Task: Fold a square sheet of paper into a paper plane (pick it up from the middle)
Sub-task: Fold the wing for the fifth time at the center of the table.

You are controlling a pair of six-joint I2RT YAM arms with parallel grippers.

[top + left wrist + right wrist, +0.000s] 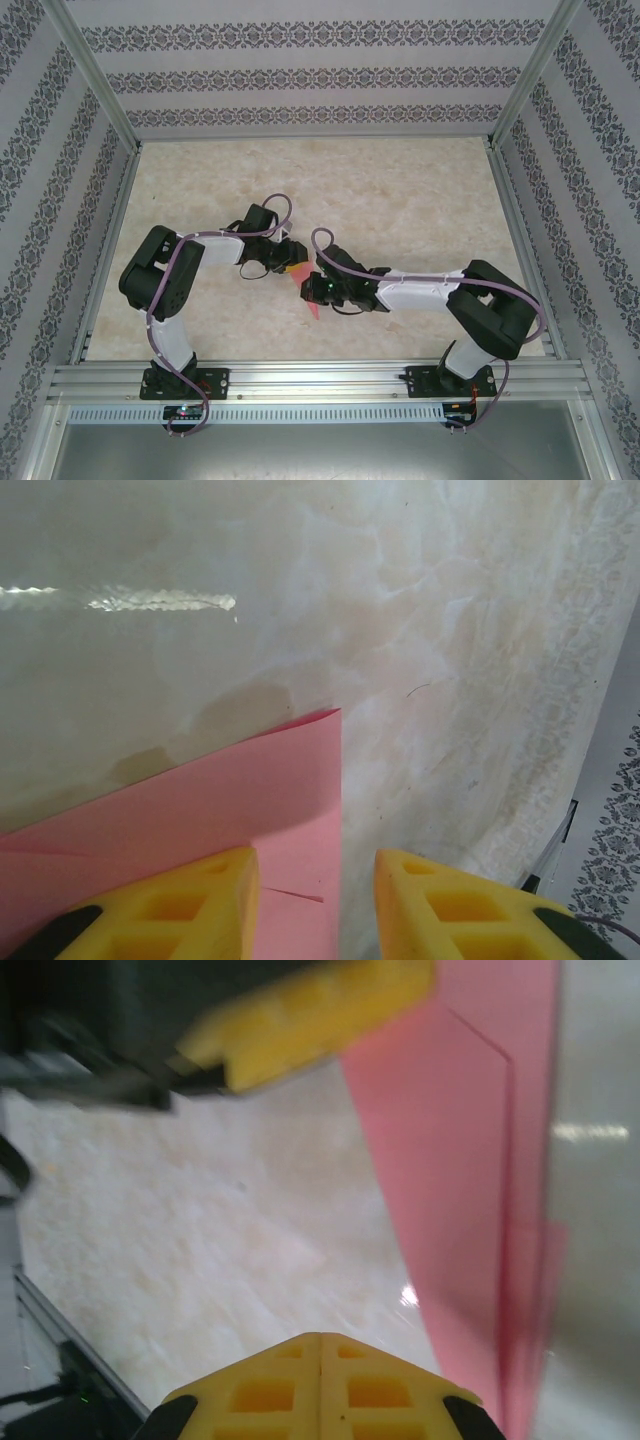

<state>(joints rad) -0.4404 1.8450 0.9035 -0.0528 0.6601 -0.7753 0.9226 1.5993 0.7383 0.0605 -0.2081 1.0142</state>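
Left tool open at the edge of the folded paper, right tool closed beside it: unpinned, the paper may slide, skewing creases.

Both arms bend in from elbows swung outward until their wrists meet over the pink paper, the left gripper at the paper's far end with its yellow fingers parted, one resting over the paper, and the right gripper beside the paper, fingers pressed together.
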